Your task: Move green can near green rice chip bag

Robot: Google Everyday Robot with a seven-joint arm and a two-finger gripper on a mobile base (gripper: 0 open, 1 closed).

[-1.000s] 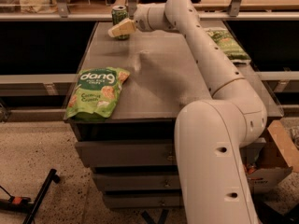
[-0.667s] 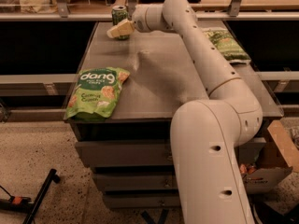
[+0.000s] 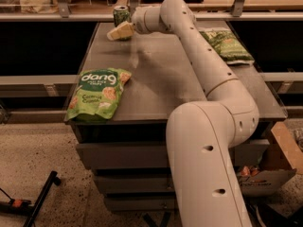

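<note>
The green can stands upright at the far left corner of the grey table. The green rice chip bag, with white "dang" lettering, lies flat at the table's front left corner and slightly overhangs the edge. My gripper reaches across the table from the right. It sits low just in front of the can and covers the can's base. I cannot tell whether it touches the can.
A darker green bag lies at the table's far right. A shelf rail runs behind the table. Drawers sit under the tabletop. A cardboard box and a black stand are on the floor.
My arm has shifted slightly left, and the gripper is now a little closer to the can. The can and both bags have not moved.
</note>
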